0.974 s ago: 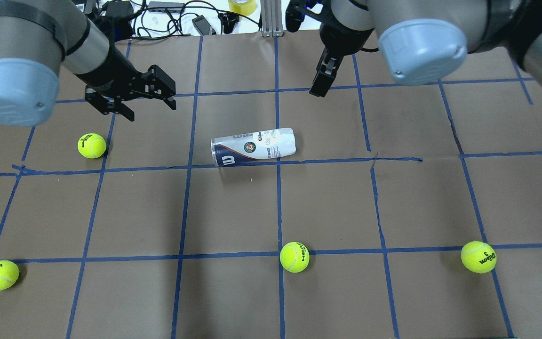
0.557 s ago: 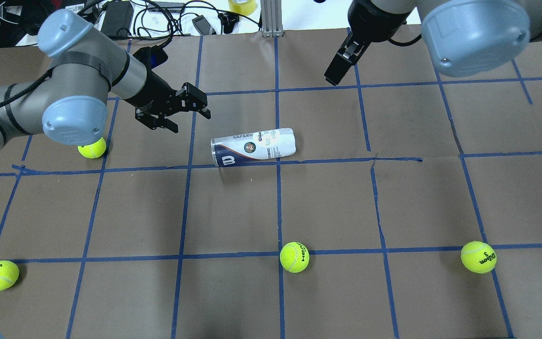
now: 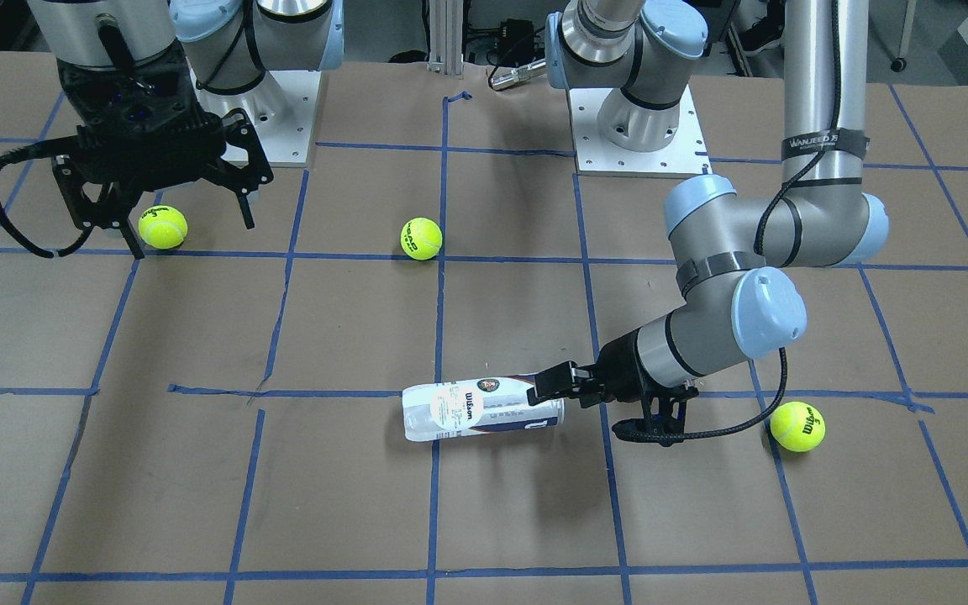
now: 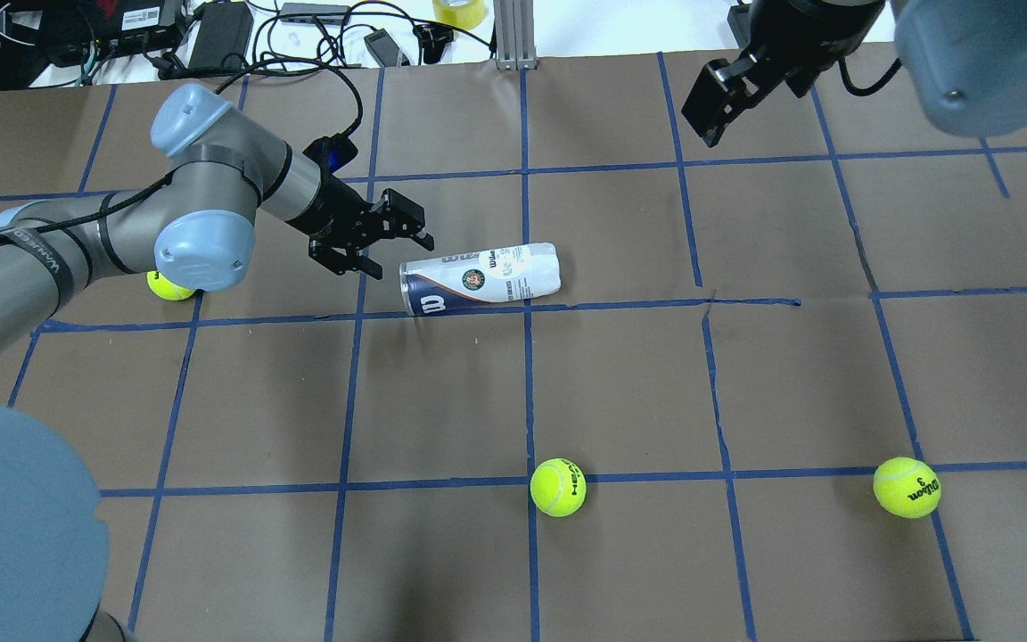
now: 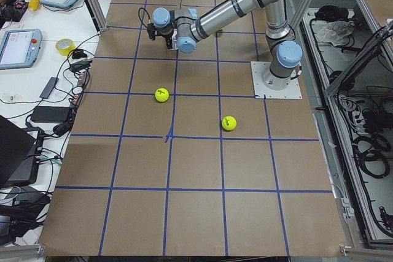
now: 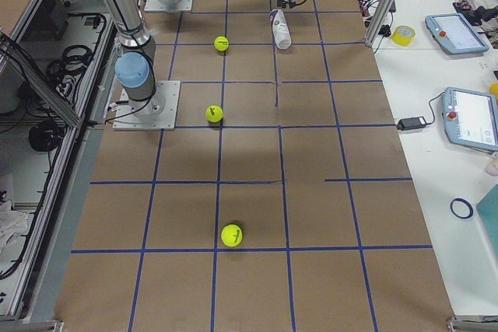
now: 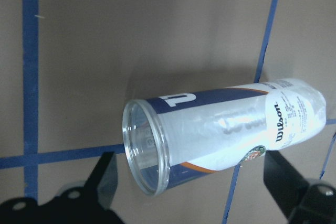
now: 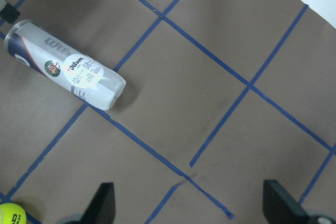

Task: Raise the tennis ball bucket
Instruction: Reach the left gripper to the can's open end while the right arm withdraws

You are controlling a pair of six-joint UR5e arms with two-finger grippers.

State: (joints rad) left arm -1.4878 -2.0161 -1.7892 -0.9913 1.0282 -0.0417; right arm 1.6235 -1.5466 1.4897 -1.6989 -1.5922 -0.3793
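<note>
Just beyond the left gripper, fingers wide and empty, lay the tennis ball bucket, open mouth nearest, length running away.

The worktop was brown, with a grid of blue tape lines. On it the tennis ball bucket lay on its side, and yellow-green tennis balls lay well apart.

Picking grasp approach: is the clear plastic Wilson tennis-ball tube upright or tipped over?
Tipped. The clear plastic tennis-ball tube lies on its side on the brown paper-covered table, its rimmed mouth facing the open left tool.
</note>
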